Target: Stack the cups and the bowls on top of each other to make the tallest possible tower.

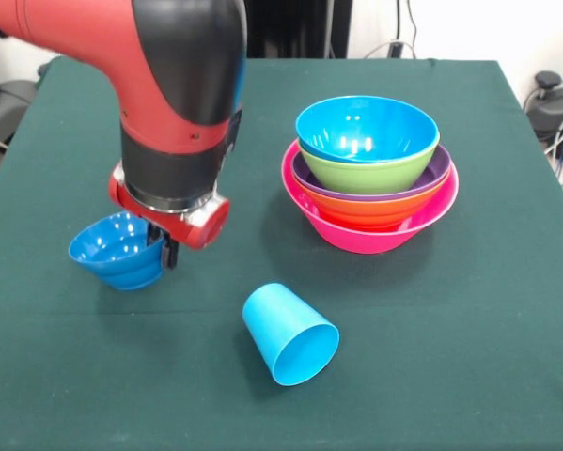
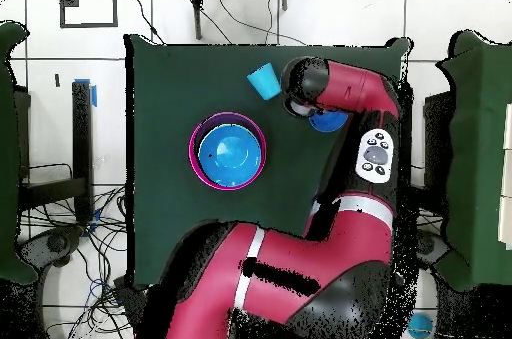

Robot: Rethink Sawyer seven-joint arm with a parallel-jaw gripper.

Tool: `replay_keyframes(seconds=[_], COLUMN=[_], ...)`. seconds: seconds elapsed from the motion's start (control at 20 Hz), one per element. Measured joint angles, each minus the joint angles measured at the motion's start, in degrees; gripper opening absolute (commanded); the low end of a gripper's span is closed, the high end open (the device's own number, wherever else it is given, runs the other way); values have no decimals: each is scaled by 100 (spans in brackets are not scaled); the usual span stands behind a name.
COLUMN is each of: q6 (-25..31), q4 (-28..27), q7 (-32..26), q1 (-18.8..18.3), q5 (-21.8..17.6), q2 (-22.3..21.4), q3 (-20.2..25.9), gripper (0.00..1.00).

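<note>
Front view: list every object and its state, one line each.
Tower: five bowls nested upright, pink at the base, sky blue on top.
Blue cup: lying on its side, mouth toward the camera.
Small dark blue bowl: tilted, at the claw.
Claw: low at the small bowl's rim; grip hidden.

A dark green cloth [image 1: 469,310] covers the whole table, smooth and evenly lit from above. Behind it runs a white wall [image 1: 469,28], cables [image 1: 403,42] trailing down it. From above, the floor [image 2: 60,95] shows as pale tiles with dark joints, more loose cables [image 2: 80,230] tangled beside the table, and a blue tape strip [image 2: 93,93] nearby.
</note>
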Motion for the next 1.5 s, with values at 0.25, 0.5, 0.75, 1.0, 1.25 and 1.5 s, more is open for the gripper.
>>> replay_keyframes(seconds=[0.25, 0.5, 0.75, 1.0, 1.25, 1.5], q6=[304, 456, 542, 749, 891, 1017], q4=[327, 629, 809, 819, 830, 877], q7=[0, 0, 0, 0, 0, 0], q1=[106, 266, 465, 586, 650, 757], q5=[-2, -6, -6, -11, -21, -25], q2=[-515, -1005, -1472, -1758, -1898, -2017], q3=[-1, -2, -2, -2, -4, -11], gripper=[0, 0, 0, 0, 0, 0])
